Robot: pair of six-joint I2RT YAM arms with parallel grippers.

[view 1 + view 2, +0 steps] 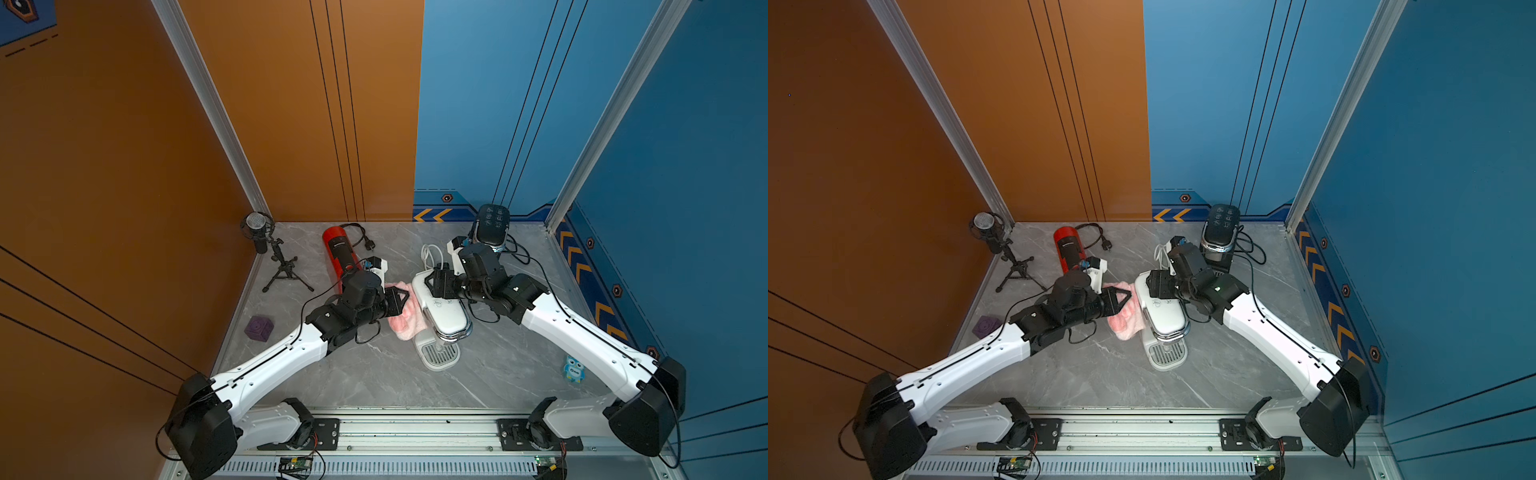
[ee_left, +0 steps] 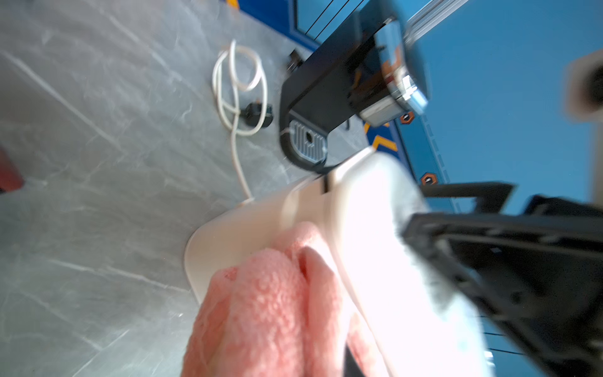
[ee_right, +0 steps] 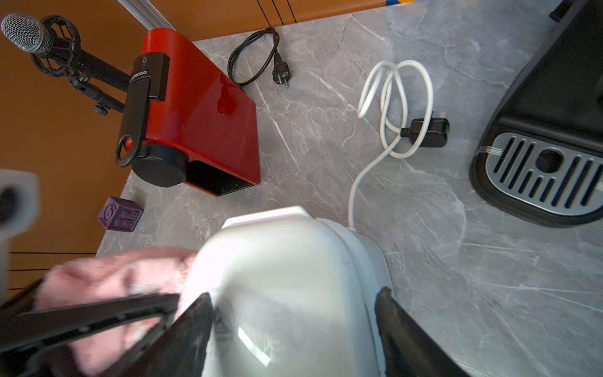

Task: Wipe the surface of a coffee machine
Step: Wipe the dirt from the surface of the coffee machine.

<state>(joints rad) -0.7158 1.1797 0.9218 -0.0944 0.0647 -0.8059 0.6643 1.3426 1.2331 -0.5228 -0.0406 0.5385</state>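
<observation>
Machine (image 3: 287, 254) between right end effector's (image 3: 293, 295) jaws

Both top views: high up, looking down on whole table (image 1: 374, 382). Wrist cams: v. close, facing each other across white coffee machine (image 2: 368, 261); all views share it.

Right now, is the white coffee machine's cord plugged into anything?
No, the white cord lies coiled on the table, its black plug loose beside the loops.
</observation>
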